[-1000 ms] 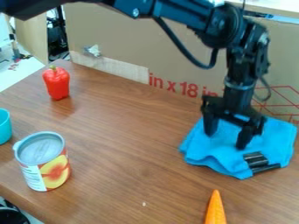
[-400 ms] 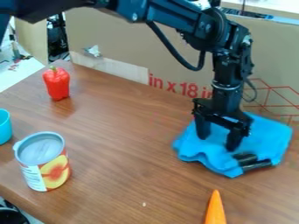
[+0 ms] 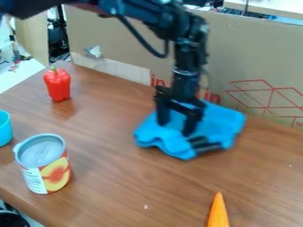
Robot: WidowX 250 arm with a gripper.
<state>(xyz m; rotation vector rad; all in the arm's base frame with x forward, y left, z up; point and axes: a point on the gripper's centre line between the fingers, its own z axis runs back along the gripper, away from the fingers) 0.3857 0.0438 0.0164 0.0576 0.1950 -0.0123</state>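
Observation:
Over the right-centre of the table, the gripper (image 3: 174, 128) hangs down with its two fingers spread apart, their tips against a folded blue cloth (image 3: 222, 122). The cloth lies on the wood, its front edge wavy and rumpled. Two black pieces (image 3: 204, 145) rest on the cloth's front part, just right of the nearer finger. Whether any cloth is caught between the fingertips cannot be told.
A can (image 3: 44, 164) with a peach label stands at the left front, near a turquoise cup (image 3: 3, 127). A red pepper (image 3: 57, 84) stands at the back left. An orange carrot (image 3: 218, 213) lies at the front. Cardboard (image 3: 254, 57) borders the table's back.
The gripper has moved left, and the blue cloth has slid left along the table with it, carrying the black pieces. The can, cup, pepper and carrot have stayed put.

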